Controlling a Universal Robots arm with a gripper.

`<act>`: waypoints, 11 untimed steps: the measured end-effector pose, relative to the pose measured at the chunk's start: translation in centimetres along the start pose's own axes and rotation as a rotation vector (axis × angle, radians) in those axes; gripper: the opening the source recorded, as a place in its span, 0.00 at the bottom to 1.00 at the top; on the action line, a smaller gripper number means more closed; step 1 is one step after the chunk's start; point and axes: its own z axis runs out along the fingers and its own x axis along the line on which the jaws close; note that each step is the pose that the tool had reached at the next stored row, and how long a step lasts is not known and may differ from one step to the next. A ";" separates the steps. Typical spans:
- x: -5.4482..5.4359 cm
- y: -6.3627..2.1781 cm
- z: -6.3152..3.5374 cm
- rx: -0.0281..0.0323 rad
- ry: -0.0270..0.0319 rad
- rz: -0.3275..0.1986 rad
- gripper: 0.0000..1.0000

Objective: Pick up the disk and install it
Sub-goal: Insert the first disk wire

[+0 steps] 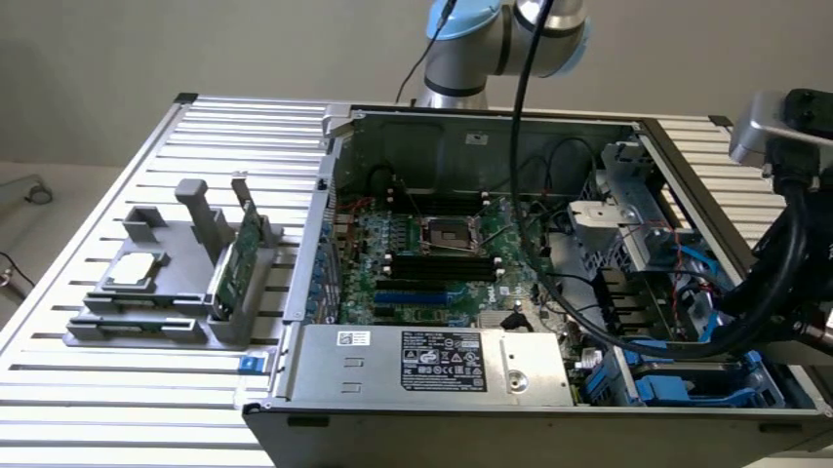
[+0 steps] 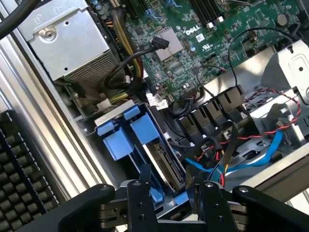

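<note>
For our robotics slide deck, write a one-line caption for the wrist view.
End effector close to the disk, which stands on edge in the blue drive bay beside the motherboard.

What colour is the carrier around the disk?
Blue. The disk carrier shows best in the wrist view.

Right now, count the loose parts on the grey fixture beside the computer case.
2. A silver chip lies flat on the exterior view's left side; a green circuit card stands on edge nearer the case. The card may hide more.
</note>
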 end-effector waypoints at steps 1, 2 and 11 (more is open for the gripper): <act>0.0 0.00 0.00 0.0012 -0.0010 0.019 0.42; 0.0 0.00 0.00 0.0023 -0.0017 0.036 0.42; 0.0 0.00 0.01 0.0128 -0.0090 0.194 0.42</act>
